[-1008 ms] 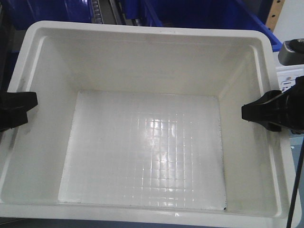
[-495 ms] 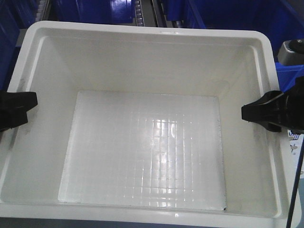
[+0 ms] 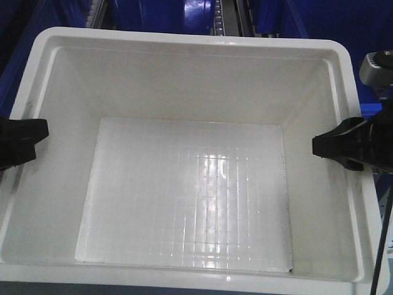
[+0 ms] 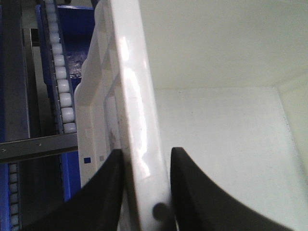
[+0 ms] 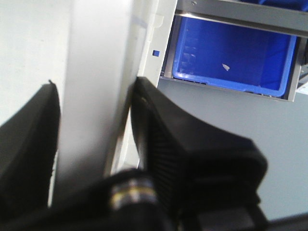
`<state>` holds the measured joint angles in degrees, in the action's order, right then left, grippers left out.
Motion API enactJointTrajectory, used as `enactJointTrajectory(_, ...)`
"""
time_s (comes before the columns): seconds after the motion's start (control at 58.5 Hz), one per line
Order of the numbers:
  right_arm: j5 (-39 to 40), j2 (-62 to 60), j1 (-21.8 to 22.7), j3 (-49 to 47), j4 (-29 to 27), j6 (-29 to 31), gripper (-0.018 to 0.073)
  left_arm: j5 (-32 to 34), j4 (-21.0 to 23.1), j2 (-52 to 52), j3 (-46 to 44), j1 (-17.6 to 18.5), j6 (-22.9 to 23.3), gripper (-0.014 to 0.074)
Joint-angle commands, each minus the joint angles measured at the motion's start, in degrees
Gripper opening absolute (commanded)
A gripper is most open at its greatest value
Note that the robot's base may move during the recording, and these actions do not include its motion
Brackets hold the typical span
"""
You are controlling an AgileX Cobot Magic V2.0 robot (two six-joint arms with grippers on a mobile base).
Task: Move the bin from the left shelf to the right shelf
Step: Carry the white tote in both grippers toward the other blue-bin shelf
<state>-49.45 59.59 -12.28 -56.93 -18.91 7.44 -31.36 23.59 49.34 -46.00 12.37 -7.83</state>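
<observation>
The bin [image 3: 184, 38], a large white tote with a thick rim and a grid-textured floor, fills the front view. It is held up between my two arms. My left gripper [image 3: 18, 141] is shut on the bin's left rim, one black finger outside and one inside. The left wrist view shows that left gripper [image 4: 147, 154] pinching the glossy rim of the bin [image 4: 134, 86]. At the opposite side, my right gripper [image 3: 344, 144] is shut on the right rim. In the right wrist view the right gripper [image 5: 94, 84] straddles the wall of the bin [image 5: 96, 43].
Beyond the bin's far rim stand dark blue totes [image 3: 319, 18] and roller tracks [image 3: 224, 15]. A white roller track [image 4: 60, 72] runs along the bin's left side. A blue tote [image 5: 231, 53] sits under a grey shelf rail [image 5: 240, 14], with grey floor below.
The shelving behind the bin has slid rightward across the front view; the white panel at the right edge is gone. Bin and both grippers keep the same place in the frame.
</observation>
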Motion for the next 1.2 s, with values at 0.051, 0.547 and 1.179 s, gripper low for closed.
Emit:
enactJointTrajectory(0.051,6.09,-1.45,-0.27,-2.46,-5.45,2.20,-0.0004,6.08,3.74,-0.85,-2.66,0.79,-0.89,-0.0006)
enactJointTrajectory(0.547,6.09,-1.45,-0.27,-2.46,-5.45,2.20,-0.0004,6.08,3.74,-0.85,-2.66,0.79,-0.89,-0.0006)
enactJointTrajectory(1.179,6.14,-1.45,-0.27,-2.46,-5.45,2.20,-0.0004,6.08,3.74,-0.72,-2.66,0.79,-0.89,-0.0006)
